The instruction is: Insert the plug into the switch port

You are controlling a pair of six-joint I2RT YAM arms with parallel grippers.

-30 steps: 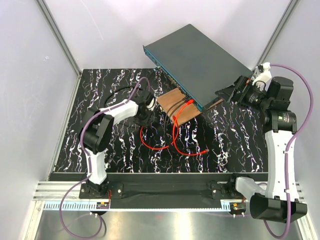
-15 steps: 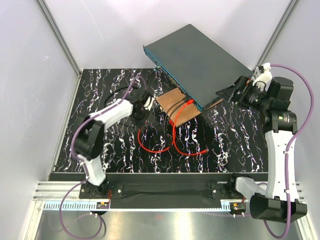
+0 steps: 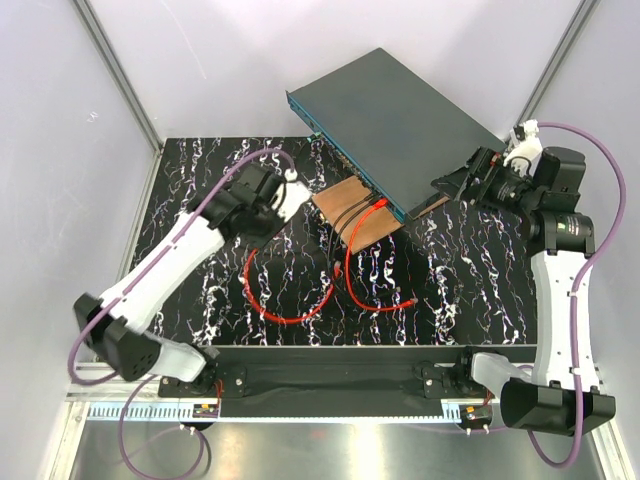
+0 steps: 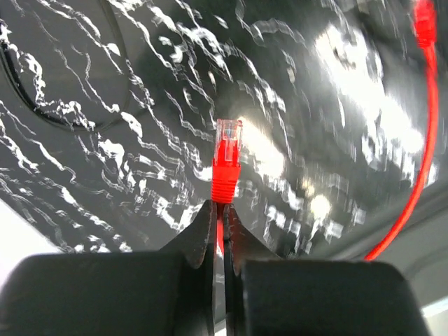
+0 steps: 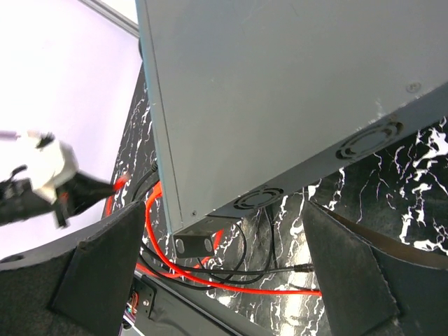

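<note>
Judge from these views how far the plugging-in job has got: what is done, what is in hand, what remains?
Done: the left gripper is shut on the plug, with its clear tip poking out.
In hand: the plug hangs over the mat, apart from the switch.
Left: carry it to the switch's teal front and push it into a port. The right gripper stands open beside the switch.

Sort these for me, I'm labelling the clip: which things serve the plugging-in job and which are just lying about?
For the job: plug gripped by the left hand; its red cable; switch with its teal front face.
Lying about: wooden board; black cables across it.
</note>
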